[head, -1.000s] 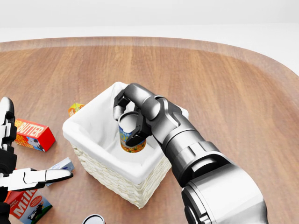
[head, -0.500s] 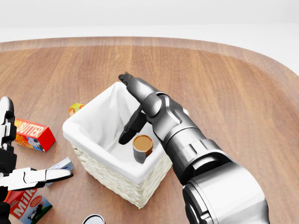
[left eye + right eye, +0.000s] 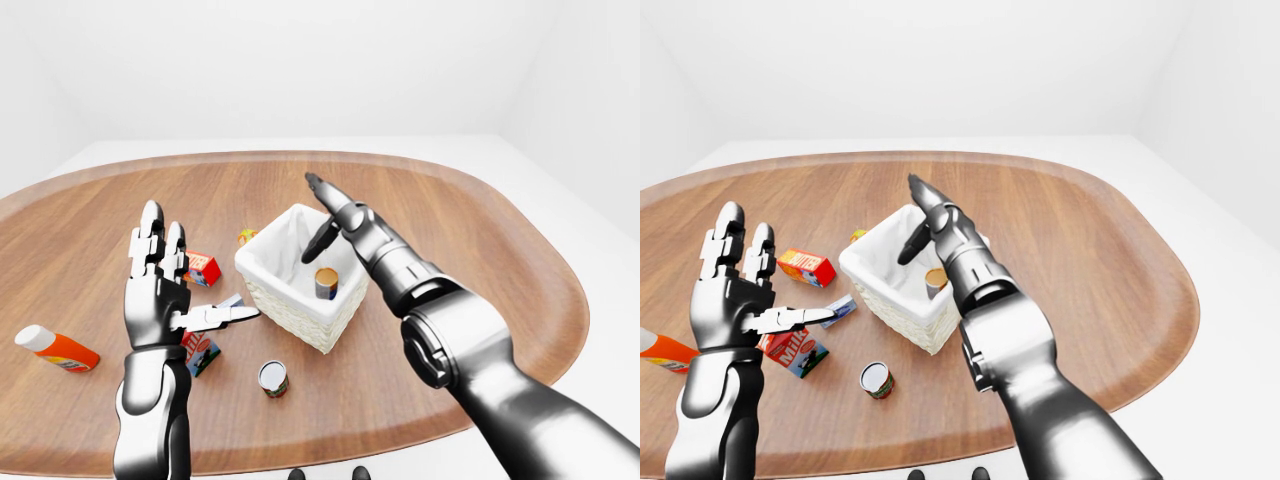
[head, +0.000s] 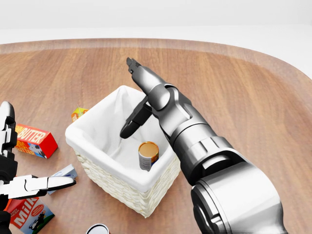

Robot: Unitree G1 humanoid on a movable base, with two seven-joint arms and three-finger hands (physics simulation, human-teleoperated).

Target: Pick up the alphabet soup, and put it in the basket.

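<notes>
The alphabet soup can stands upright inside the white-lined wicker basket, near its right wall. Above the basket hovers my right hand, open with fingers stretched out and the thumb hanging down over the basket's inside; nothing is in it. My left hand is raised at the left of the left-eye view, open with fingers spread and empty.
Left of the basket lie a butter box, a milk carton, a small orange box and a blue-white packet. Another can stands below the basket. An orange bottle lies far left on the round wooden table.
My right hand let go of the soup can, which dropped into the basket and now stands there. The hand has opened and lifted up and away from it.
</notes>
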